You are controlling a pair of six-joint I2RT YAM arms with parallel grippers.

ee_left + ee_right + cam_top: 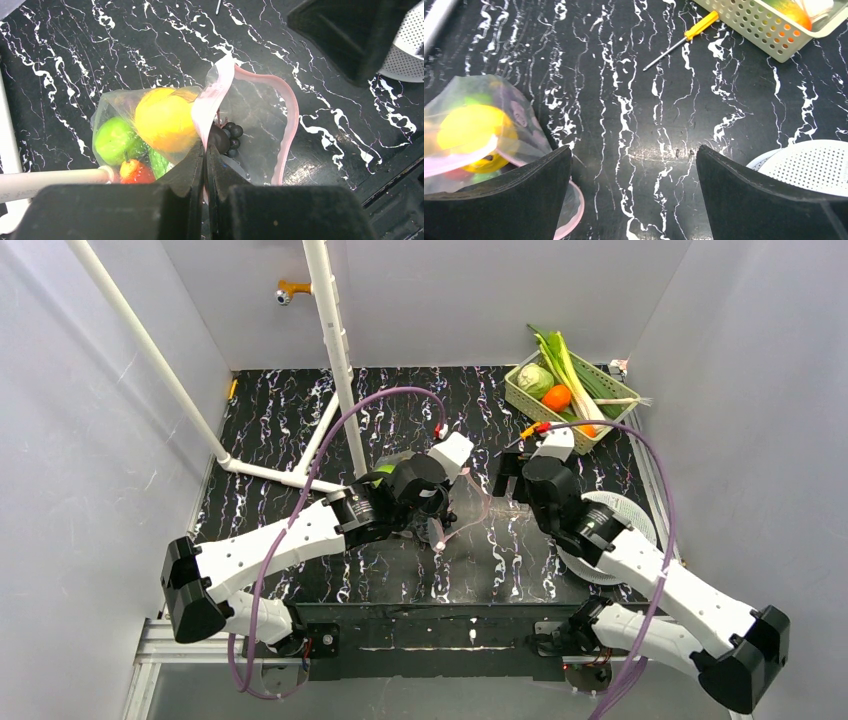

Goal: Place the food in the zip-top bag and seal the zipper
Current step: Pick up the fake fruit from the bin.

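Note:
The zip-top bag [255,110] is held up over the black marbled table, mouth gaping to the right. My left gripper [205,145] is shut on the near side of the pink zipper [289,115], which loops open beyond it. Inside the bag sit a round yellow-orange fruit [162,119], a green piece [112,140] and a red-orange piece [136,171]. A dark grape bunch [229,136] rests just inside the mouth. My right gripper [634,152] is open over bare table, right of the bag [519,117], with nothing between its fingers. From above, the left gripper [440,525] is over the bag and the right gripper [508,478] is to its right.
A pale basket [523,402] at the back right holds a cabbage [535,378], an orange [557,397] and a leek. A yellow-handled screwdriver [681,40] lies near it. A white perforated plate [814,165] sits under the right arm. A white pipe frame [335,350] stands at the left.

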